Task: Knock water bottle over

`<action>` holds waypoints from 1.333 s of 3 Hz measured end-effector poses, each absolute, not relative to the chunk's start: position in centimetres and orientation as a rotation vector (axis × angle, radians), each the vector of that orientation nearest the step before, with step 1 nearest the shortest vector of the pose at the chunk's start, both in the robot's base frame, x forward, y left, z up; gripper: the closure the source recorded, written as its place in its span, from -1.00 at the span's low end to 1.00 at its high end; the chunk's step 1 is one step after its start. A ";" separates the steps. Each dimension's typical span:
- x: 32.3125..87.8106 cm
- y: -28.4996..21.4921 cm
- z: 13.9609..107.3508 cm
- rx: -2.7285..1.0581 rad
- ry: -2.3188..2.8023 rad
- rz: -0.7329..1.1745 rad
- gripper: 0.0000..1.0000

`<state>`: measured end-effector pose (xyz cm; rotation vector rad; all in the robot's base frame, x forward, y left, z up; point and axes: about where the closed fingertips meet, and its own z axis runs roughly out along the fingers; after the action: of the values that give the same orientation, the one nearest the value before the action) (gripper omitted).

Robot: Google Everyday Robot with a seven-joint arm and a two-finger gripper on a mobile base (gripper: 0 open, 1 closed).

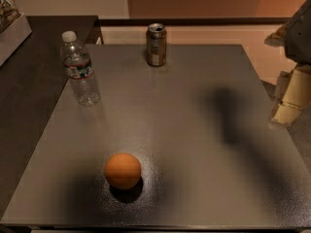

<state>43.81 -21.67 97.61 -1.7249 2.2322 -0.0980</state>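
The water bottle stands upright near the left edge of the grey table. It is clear and ribbed, with a white cap and a dark label band. My gripper is at the far right of the camera view, beyond the table's right edge and far from the bottle. It touches nothing.
A brown-and-silver drink can stands upright at the back middle of the table. An orange lies near the front. A darker counter adjoins the table on the left. My arm casts a shadow on the table's right half.
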 end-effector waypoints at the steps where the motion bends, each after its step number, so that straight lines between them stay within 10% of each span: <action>1: 43.8 -21.7 97.6 -1.725 2.232 -0.098 -1.00; 4: 48.3 -13.2 98.1 -1.761 1.962 0.136 -1.00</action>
<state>48.32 -13.24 98.10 -1.7613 1.9625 0.1358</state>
